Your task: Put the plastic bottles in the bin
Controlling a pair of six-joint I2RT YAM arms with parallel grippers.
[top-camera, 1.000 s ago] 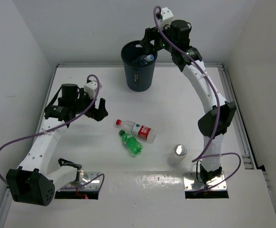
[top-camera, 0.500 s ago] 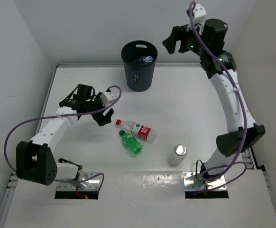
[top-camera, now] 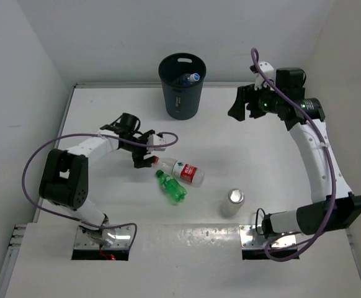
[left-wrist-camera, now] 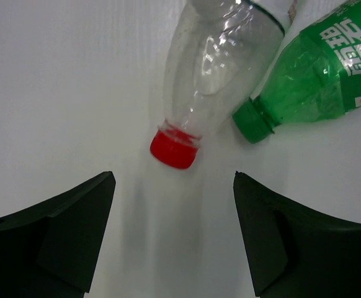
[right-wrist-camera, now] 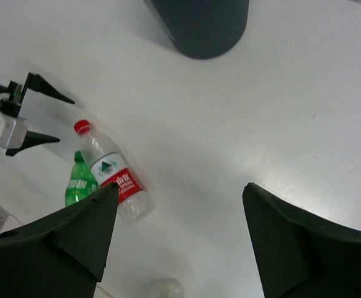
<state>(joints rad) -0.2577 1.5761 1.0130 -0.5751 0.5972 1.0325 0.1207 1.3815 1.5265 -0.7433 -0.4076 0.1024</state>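
A clear bottle with a red cap and red-white label (top-camera: 182, 170) (left-wrist-camera: 214, 68) (right-wrist-camera: 113, 177) lies mid-table. A green bottle (top-camera: 171, 187) (left-wrist-camera: 311, 81) (right-wrist-camera: 78, 183) lies against it. A pale silvery-topped bottle (top-camera: 232, 202) (right-wrist-camera: 162, 288) stands nearer the front. The dark grey bin (top-camera: 182, 87) (right-wrist-camera: 202, 25) stands at the back, with a blue-capped bottle (top-camera: 191, 78) inside. My left gripper (top-camera: 148, 156) (left-wrist-camera: 174, 175) (right-wrist-camera: 19, 118) is open just short of the red cap, holding nothing. My right gripper (top-camera: 237, 107) (right-wrist-camera: 180, 186) hangs open and empty, high and to the right of the bin.
White walls close in the table (top-camera: 242, 155) at the back and both sides. A raised rail (top-camera: 311, 161) runs along the table's right edge. Purple cables loop off both arms.
My left gripper has come down close to the red cap. My right arm has drawn back from over the bin, to the right and lower.
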